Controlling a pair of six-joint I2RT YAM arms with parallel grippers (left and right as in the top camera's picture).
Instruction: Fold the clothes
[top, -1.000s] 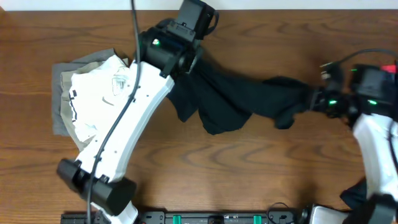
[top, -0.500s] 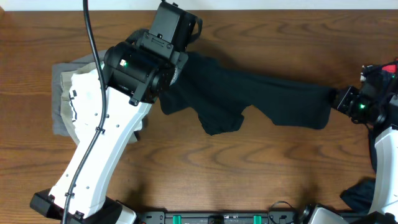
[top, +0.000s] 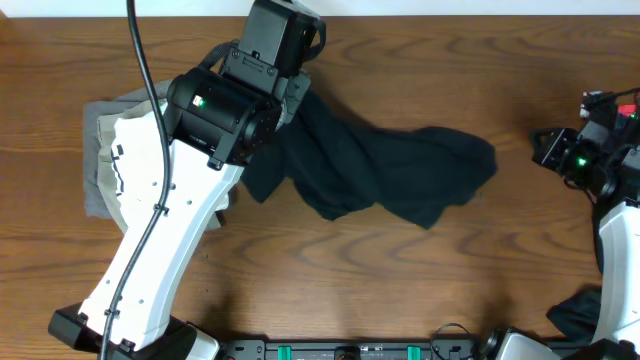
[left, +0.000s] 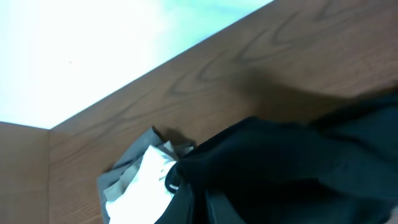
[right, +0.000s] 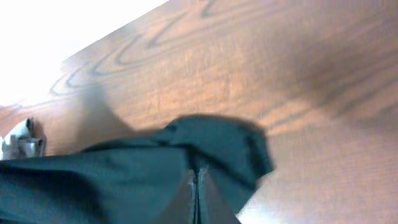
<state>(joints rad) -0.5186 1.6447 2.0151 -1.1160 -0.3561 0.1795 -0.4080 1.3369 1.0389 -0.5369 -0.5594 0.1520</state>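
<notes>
Two arms overhead: left gripper (top: 292, 92) pinches the black shirt (top: 380, 170) by its far corner, mid-table; right gripper (top: 545, 148) closed, empty, near its hem. Left wrist: cloth sags, limp and light. Right wrist: fingers (right: 188, 199) pressed together; best take that loose hem

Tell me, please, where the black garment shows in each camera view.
Overhead: the black garment sprawls across the middle of the table.
Left wrist: it fills the lower right.
Right wrist: it covers the bottom left.
Shared landmark: the white and grey pile, left of it in all three views.
</notes>
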